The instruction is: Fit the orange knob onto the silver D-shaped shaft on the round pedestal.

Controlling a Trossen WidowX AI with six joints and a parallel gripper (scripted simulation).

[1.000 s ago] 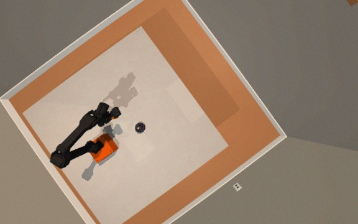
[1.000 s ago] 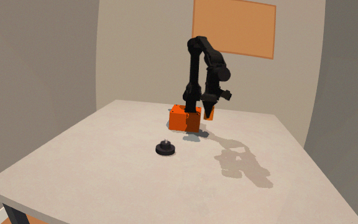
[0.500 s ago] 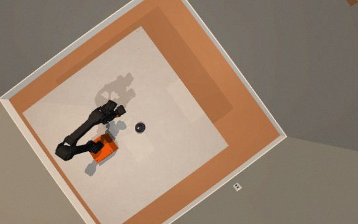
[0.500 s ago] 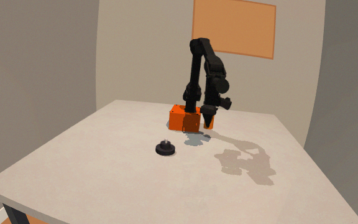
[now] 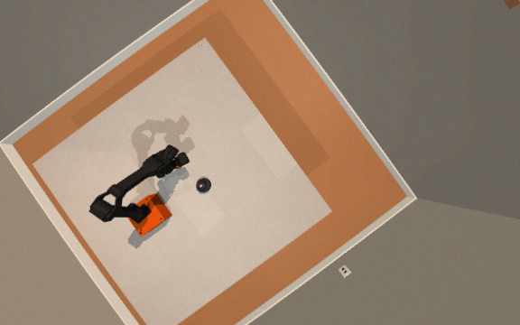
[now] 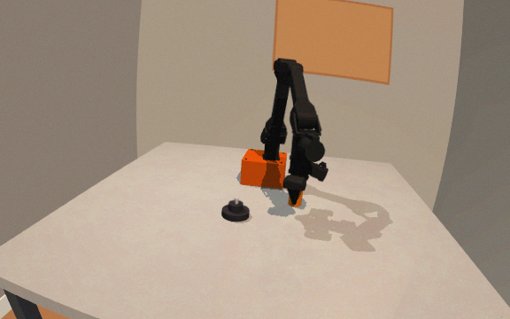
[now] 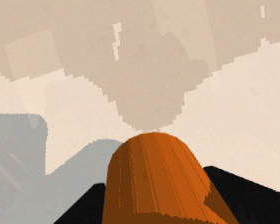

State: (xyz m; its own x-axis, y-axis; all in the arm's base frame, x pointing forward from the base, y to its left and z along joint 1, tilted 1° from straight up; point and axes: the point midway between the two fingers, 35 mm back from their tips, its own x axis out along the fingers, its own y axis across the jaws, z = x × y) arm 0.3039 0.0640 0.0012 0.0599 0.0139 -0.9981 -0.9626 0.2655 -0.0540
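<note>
My gripper point(image 6: 295, 198) point(image 7: 155, 184) is shut on the orange knob point(image 5: 178, 167) point(image 6: 299, 199) point(image 7: 152, 160). The knob hangs below the fingers, roughly upright, low over the table; whether it touches the table is unclear. Its underside and hole are hidden in all views. The round black pedestal point(image 5: 208, 182) point(image 6: 235, 214) stands apart from the knob, to its left in the exterior view and to its lower right in the top view. The silver shaft point(image 6: 236, 200) points up from the pedestal's middle; its flat side is too small to make out. The pedestal is not in the wrist view.
The orange base block point(image 5: 148, 222) point(image 6: 252, 173) of the arm stands behind the knob and pedestal in the exterior view. The pale table top point(image 5: 251, 199) point(image 6: 193, 266) carries the arm's shadows, around the knob and to its right in the exterior view.
</note>
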